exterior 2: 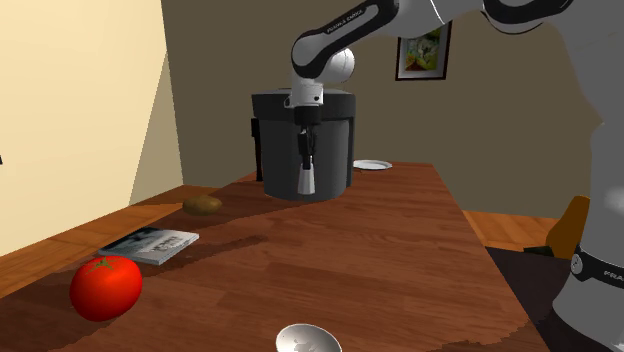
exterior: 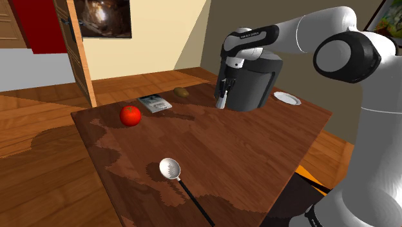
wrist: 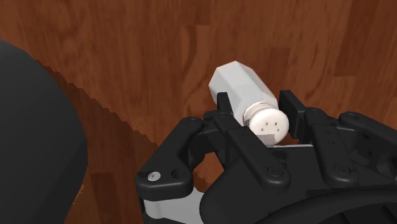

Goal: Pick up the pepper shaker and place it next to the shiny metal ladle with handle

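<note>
My gripper [wrist: 256,102] pinches the white shaker [wrist: 236,81] by its top. It hangs above the table [exterior: 258,151], right beside the black pot [exterior: 254,80]. The ladle [exterior: 171,169] lies far off, so I should carry the shaker slowly, hold it upright, and set it beside the spoon end.

From here I see a polished wood table [exterior: 258,148], shiny metal ladle [exterior: 170,169], matt black pot [exterior: 265,84], and smooth pale shaker [wrist: 238,86].

Hard, uneven light fills the room. Broad shadows with jagged, stair-stepped edges lie across the worktop [exterior: 258,148], darkest beside the black pot [wrist: 32,146]. The ladle [exterior: 171,170] shows a pale glint on its bowl. The far wall [exterior 2: 220,60] is dim.
</note>
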You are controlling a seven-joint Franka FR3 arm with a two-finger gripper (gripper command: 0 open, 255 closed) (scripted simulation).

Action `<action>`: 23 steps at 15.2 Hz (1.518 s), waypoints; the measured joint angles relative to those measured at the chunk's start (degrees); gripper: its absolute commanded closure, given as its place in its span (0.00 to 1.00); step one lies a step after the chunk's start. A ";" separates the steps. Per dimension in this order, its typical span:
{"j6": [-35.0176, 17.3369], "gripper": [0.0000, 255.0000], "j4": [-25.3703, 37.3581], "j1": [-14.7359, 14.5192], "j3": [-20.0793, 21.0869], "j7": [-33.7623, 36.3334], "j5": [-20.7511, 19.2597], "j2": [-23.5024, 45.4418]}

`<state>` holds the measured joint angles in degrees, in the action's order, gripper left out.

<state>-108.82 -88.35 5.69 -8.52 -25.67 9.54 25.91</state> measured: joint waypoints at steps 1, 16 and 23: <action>0.58 1.00 0.37 -0.03 -0.01 0.12 -0.06 -0.23; 6.35 1.00 1.32 -2.32 0.59 3.90 -1.05 -5.49; 2.42 1.00 -8.12 -8.13 3.38 11.91 -1.81 -11.94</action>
<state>-106.39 -96.47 -2.44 -5.14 -13.77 7.73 13.97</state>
